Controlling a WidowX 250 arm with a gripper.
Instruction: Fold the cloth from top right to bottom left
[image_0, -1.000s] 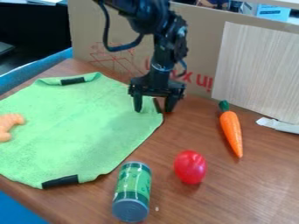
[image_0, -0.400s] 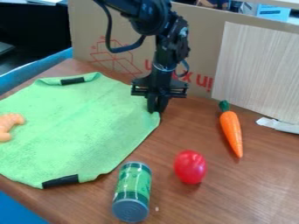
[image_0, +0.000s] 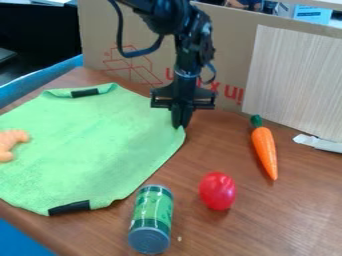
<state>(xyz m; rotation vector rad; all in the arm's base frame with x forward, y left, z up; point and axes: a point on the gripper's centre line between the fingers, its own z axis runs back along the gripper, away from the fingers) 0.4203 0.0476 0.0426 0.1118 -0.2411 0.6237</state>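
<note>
My gripper (image_0: 181, 125) hangs down at the right corner of the green cloth (image_0: 93, 145), its fingers closed together on that corner. The cloth lies spread on the left side of the table, with black strips at its top edge and bottom edge. Its right corner, where a black strip was visible, is mostly covered by the fingers.
An orange ginger-shaped toy (image_0: 9, 144) lies on the cloth's left part. A green can (image_0: 151, 219) lies just off its lower right edge, with a red tomato-like toy (image_0: 217, 191) and a carrot (image_0: 265, 151) farther right. A cardboard panel (image_0: 230, 55) stands behind.
The gripper's fingers have come together from an open stance onto the cloth's right corner. The black strip there is now hidden. The arm has shifted only slightly.
</note>
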